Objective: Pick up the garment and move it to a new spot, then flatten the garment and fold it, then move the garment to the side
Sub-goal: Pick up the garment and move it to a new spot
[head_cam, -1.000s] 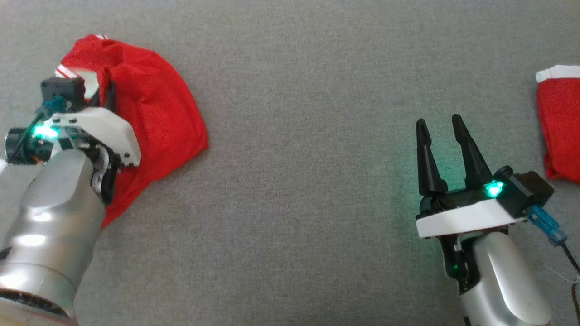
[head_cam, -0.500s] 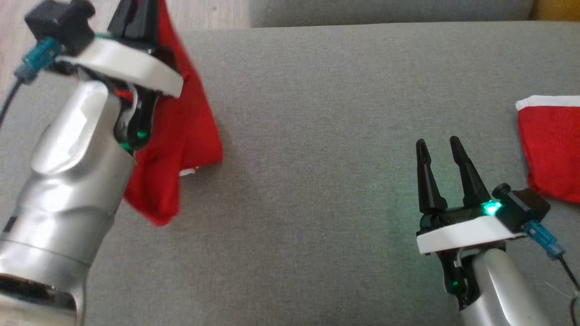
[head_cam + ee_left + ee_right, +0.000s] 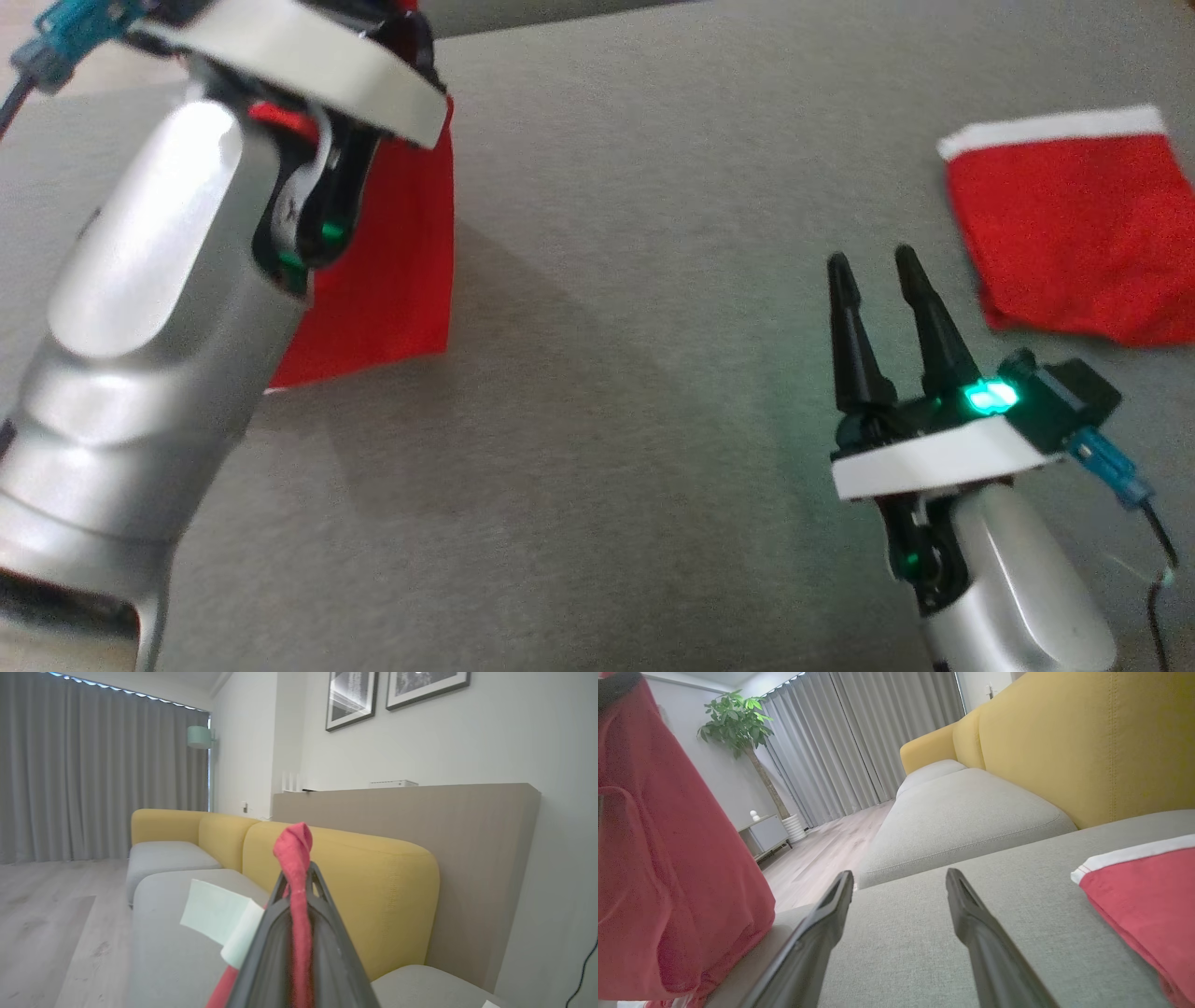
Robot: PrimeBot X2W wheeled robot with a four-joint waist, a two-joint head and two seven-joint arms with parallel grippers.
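Garment (image 3: 293, 842) is pinched in the left gripper (image 3: 297, 877), whose jaws are squeezed together on a bunched fold of red cloth, with a small knot of it poking out past the tips. Below the pinch the rest of the garment (image 3: 392, 271) is hung as a loose sheet at the left end of the grey cushion (image 3: 653, 308). Whether the bottom edge is touching the cushion can't be told.

The right gripper (image 3: 870, 259) is spread wide with nothing in it, low over the cushion and well apart from the garment. A second red piece (image 3: 1074, 233) with a white band is laid flat just beyond it, to the right.

Handling-wise, soft, light and floppy is what's expected. No stiffness at all, so it'll likely be swung around and doubled over on itself when carried. Only a thin bunch is gripped, so slipping should be reckoned with if it's jerked. For flattening, a second hold on a bottom corner or hem would probably be best, so the cloth can be stretched between two points.
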